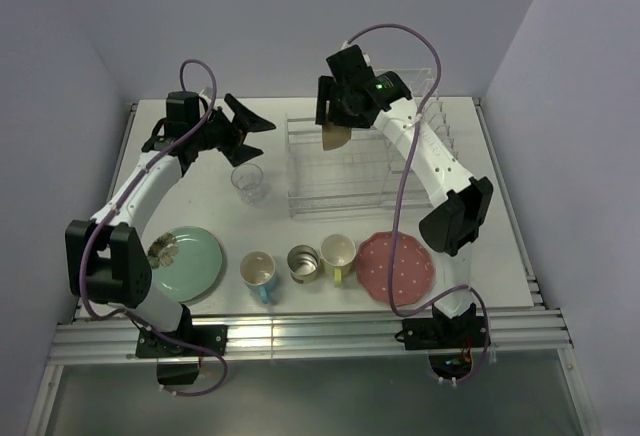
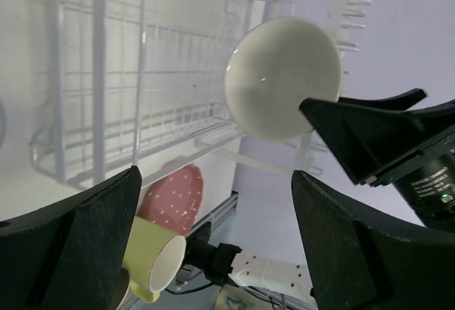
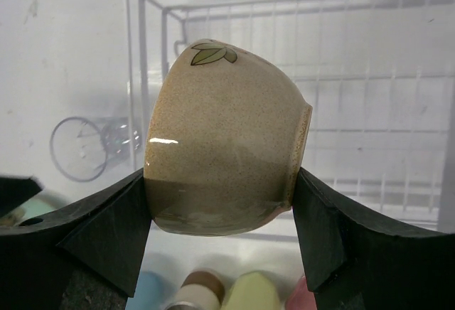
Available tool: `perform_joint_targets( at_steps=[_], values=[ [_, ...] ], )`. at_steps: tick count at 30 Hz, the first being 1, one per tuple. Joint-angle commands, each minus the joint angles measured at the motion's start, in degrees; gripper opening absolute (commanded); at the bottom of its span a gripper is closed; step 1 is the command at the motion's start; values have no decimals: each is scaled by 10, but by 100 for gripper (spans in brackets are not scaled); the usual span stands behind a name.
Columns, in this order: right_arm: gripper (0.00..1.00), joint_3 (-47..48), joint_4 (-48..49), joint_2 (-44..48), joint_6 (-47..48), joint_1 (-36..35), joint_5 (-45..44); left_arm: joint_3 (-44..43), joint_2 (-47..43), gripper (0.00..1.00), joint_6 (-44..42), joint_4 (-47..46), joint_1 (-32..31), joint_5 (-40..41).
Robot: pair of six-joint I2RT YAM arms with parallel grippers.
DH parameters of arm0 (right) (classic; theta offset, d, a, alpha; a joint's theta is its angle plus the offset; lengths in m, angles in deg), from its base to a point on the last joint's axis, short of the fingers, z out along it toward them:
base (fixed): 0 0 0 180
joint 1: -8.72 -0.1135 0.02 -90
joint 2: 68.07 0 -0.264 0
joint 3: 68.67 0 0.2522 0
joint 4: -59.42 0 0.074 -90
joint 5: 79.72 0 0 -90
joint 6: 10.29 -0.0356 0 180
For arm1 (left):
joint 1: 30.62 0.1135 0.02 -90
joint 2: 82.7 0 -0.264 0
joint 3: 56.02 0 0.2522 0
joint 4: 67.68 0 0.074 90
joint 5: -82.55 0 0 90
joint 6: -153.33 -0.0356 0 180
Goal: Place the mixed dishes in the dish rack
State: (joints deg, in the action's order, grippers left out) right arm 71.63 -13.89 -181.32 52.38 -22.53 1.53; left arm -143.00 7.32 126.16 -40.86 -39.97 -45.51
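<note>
High rear view; wrists close, seemingly facing rack [image 1: 340, 204].

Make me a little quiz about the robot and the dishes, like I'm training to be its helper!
1. True or false: the right pincer grips the cream speckled bowl.
2. Which dish stands closest to the pink white-dotted plate? A: the yellow-green mug. B: the clear drinking glass. C: the round mint-green plate.
3. Fill in: the left pincer is ___ and empty.
Key: 1 true; 2 A; 3 open.
</note>
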Motion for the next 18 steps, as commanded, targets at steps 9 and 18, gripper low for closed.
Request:
perform_joint_targets(
  at_steps=[9, 18],
  values=[
    [0, 89, -3, -62, 60, -111, -272, 10, -127, 92, -70, 143, 8, 94],
    [0, 80, -30, -116, 51, -138, -428, 29, -170, 91, -54, 198, 7, 119]
  ],
)
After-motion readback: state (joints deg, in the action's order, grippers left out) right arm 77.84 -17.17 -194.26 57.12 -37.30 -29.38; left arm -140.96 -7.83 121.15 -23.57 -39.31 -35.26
